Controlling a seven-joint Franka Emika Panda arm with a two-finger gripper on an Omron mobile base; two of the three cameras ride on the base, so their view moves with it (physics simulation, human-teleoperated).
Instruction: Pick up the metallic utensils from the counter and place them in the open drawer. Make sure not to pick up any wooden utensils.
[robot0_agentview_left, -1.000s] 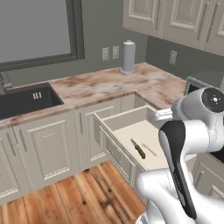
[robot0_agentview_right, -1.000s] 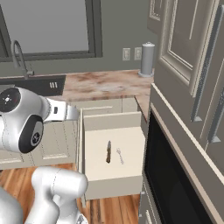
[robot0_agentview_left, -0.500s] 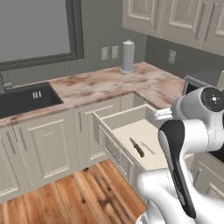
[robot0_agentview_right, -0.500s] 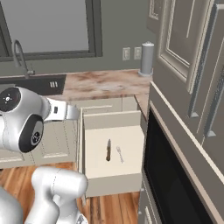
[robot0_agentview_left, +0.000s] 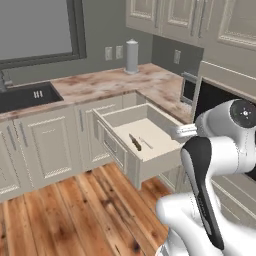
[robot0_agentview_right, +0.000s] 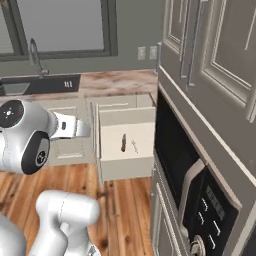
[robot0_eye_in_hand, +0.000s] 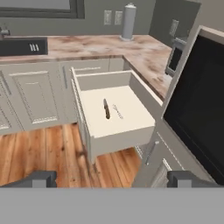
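2 utensils in the open drawer (robot0_eye_in_hand: 144, 127): knife (robot0_eye_in_hand: 106, 108) beside silver utensil (robot0_eye_in_hand: 118, 111), apart. Gripper (robot0_eye_in_hand: 111, 178) spread wide, holding nothing, well back from drawer.

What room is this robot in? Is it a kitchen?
Yes, it looks like a home kitchen. There is a sink set in a marbled counter, a built-in microwave among cream cabinets, and an open drawer with a knife lying in it.

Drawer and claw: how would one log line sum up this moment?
drawer: open | knife: inside drawer | silver utensil: inside, right of knife | gripper: open, empty, away from drawer
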